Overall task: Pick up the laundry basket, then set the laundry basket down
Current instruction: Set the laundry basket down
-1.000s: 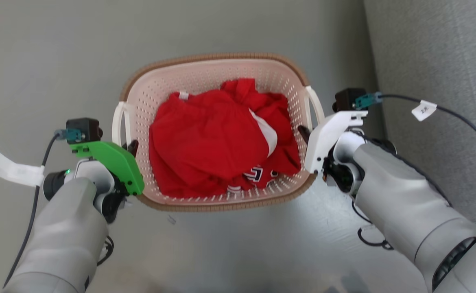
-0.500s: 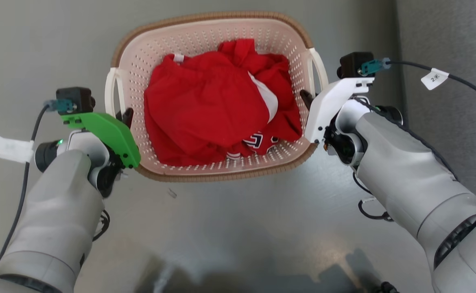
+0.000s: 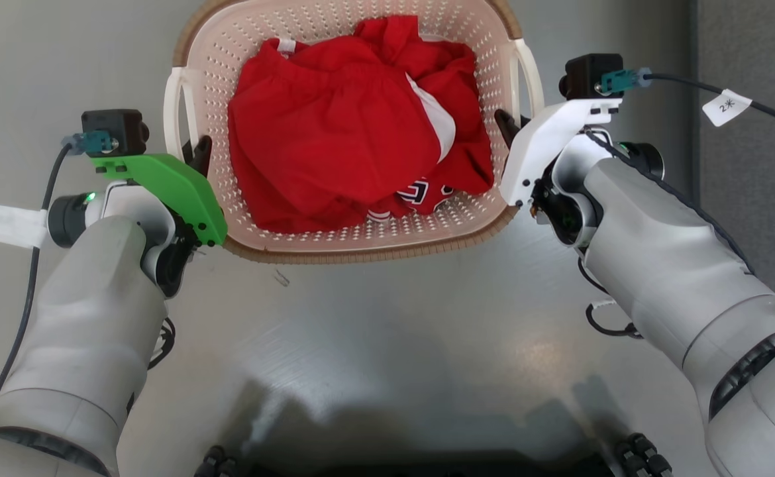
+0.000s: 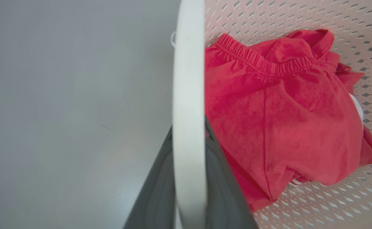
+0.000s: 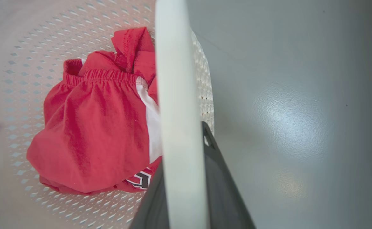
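**Both grippers on the handles — keep the load level**

The step in hand looks like the two-armed carry. To do it well, both wrists should travel together at one height and one pace, so that the load rides level and neither thin handle twists out of its pinch. I cannot tell whether the bottom is clear of the glossy grey floor (image 3: pixel 387 344).

Nearest the camera, the two pale grey forearms reach forward and splay slightly outward, one at each lower corner of the head view. Just beyond, the left gripper (image 3: pixel 201 151), under its green camera bracket, is clamped on the left white handle (image 3: pixel 174 112). The left wrist view shows dark fingers (image 4: pixel 160 190) pressed against either side of the white strip. The right gripper (image 3: pixel 503 126), under a white bracket, pinches the right white handle (image 3: pixel 526 73) in the same way.

Between them is the small pale pink perforated plastic laundry basket (image 3: pixel 361 255) with its brown woven-look rim. Its near edge is just ahead of the wrists and its far edge is cut off at the top of the head view. Inside lies a crumpled red garment (image 3: pixel 334 132) with a white panel — a soft load that probably won't shift much.
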Tool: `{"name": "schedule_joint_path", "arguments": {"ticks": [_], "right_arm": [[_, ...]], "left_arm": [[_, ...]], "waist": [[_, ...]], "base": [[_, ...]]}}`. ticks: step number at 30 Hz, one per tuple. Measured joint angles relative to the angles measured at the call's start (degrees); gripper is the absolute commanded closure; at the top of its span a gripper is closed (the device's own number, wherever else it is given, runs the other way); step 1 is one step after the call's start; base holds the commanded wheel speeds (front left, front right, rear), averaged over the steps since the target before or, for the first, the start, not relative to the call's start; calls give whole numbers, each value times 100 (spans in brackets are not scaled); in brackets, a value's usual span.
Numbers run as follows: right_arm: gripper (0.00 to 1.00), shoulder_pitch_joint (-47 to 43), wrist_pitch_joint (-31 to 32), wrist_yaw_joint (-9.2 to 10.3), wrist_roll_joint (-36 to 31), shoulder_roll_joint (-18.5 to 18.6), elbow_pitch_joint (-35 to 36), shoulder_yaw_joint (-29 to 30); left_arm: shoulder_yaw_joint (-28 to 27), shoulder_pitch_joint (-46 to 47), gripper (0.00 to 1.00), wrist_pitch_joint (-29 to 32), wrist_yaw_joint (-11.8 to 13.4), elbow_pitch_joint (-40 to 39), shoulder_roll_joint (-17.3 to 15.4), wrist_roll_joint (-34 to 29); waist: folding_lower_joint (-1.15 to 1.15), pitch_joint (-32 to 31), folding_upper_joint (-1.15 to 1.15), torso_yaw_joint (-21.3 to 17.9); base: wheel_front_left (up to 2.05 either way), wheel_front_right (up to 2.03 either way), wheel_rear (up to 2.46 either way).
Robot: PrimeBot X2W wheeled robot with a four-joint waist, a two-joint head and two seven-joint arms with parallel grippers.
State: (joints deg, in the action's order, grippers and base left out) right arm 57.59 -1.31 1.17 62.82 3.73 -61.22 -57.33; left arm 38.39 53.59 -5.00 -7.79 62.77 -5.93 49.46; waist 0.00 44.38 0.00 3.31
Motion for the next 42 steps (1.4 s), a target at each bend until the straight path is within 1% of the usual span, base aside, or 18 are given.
{"name": "schedule_joint_path", "arguments": {"ticks": [14, 16, 26, 35, 37, 42], "right_arm": [[100, 210, -261, 59, -1, 3, -41, -8], [100, 210, -327, 94, 0, 1, -58, -8], [100, 266, -610, 149, 8, 0, -67, -9], [100, 268, -679, 202, 27, -8, -142, -31], [100, 269, -681, 246, 31, -12, -163, -34], [100, 290, -732, 255, 71, -13, -188, -45]], "left_arm": [[109, 175, 100, -263, 0, -32, -14, -48], [140, 177, 100, -271, 0, -31, -9, -48], [227, 298, 100, -320, 0, -34, -14, -48], [304, 305, 100, -320, 1, -42, -4, -37], [345, 309, 100, -321, 1, -58, -4, -37], [415, 350, 100, -361, 1, -64, -4, -37]], "waist": [[0, 509, 0, 20], [0, 540, 0, 21], [0, 688, 0, 21], [0, 773, 0, 30], [0, 788, 0, 32], [0, 828, 0, 37]], "base": [[0, 0, 0], [0, 0, 0], [0, 0, 0], [0, 0, 0], [0, 0, 0], [0, 0, 0]]}}
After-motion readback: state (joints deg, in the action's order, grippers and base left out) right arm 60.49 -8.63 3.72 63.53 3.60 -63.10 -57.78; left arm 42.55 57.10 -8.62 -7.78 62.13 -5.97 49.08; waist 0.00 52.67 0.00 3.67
